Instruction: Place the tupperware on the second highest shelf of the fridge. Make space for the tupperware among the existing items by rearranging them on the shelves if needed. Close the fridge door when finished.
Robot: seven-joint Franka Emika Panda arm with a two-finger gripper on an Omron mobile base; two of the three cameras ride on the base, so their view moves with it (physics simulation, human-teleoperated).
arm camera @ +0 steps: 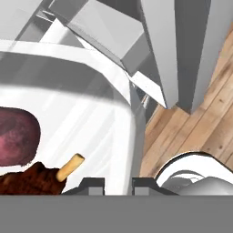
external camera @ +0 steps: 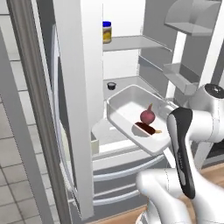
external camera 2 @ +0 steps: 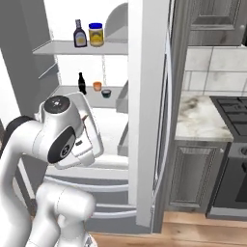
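Observation:
The tupperware [external camera: 119,110], a shallow white tub, hangs tilted in front of the open fridge [external camera: 127,65] at lower-shelf height. Inside it lie a red onion [external camera: 148,116] and a brown piece on a stick [external camera: 146,128]. In the hand view my gripper [arm camera: 117,183] is shut on the tupperware's rim [arm camera: 124,136], one fingertip on each side. A yellow jar [external camera 2: 96,34] and a dark bottle with a pale label [external camera 2: 79,34] stand on the upper shelf [external camera 2: 55,47]. On the shelf below [external camera 2: 65,91] stand a small black bottle [external camera 2: 81,83], an orange pot [external camera 2: 97,86] and a small dark cup [external camera 2: 106,93].
The fridge door [external camera: 72,109] stands open on the left of the left base view. The other door's bins [external camera: 180,75] jut out to the right of the tub. A marble counter [external camera 2: 202,116] and a stove [external camera 2: 236,111] lie right of the fridge. Below is wood floor [arm camera: 200,118].

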